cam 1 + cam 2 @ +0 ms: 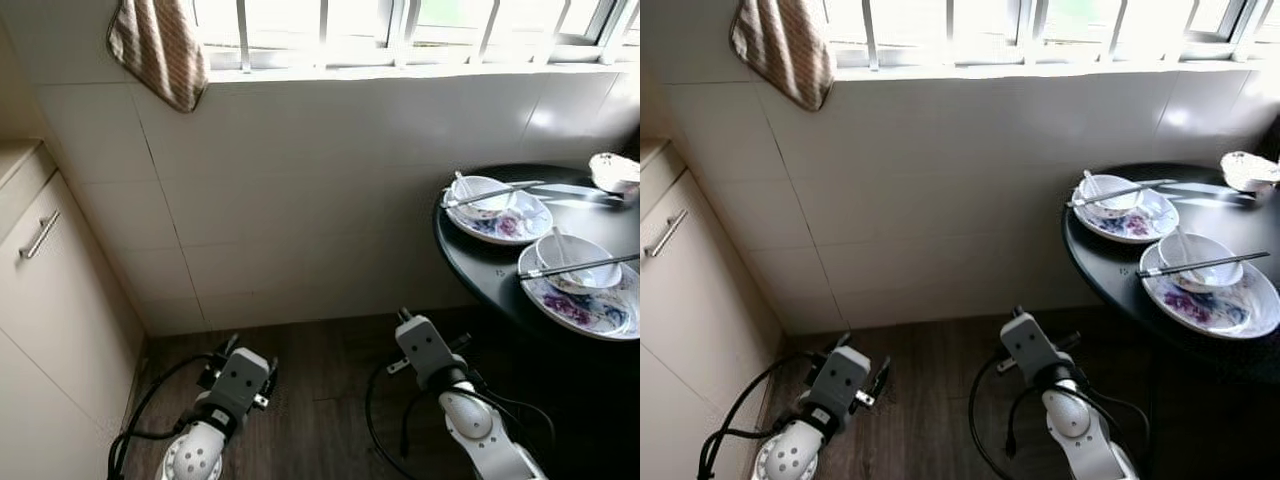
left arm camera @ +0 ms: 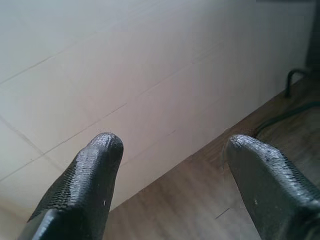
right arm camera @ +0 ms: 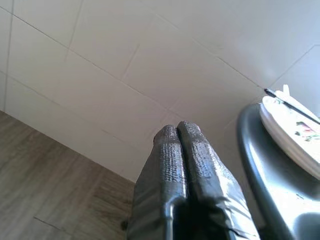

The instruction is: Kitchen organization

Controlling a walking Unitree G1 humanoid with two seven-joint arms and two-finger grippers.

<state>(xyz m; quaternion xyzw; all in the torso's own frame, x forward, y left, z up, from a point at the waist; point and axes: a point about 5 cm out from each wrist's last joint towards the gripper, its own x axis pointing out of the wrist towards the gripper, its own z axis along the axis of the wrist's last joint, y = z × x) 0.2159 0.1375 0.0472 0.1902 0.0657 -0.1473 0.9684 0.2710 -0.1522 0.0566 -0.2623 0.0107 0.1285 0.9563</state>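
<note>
Plates point(image 1: 498, 222) — beyond right end effector point(image 3: 181, 131)

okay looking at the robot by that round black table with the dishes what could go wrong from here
Loose chopsticks lie across the white bowl on the floral plate near the round black table edge; a bump could roll them off. The right gripper, fingers shut, must open before grasping. Black cables trail by the arms on the wooden floor and might snag.
</note>
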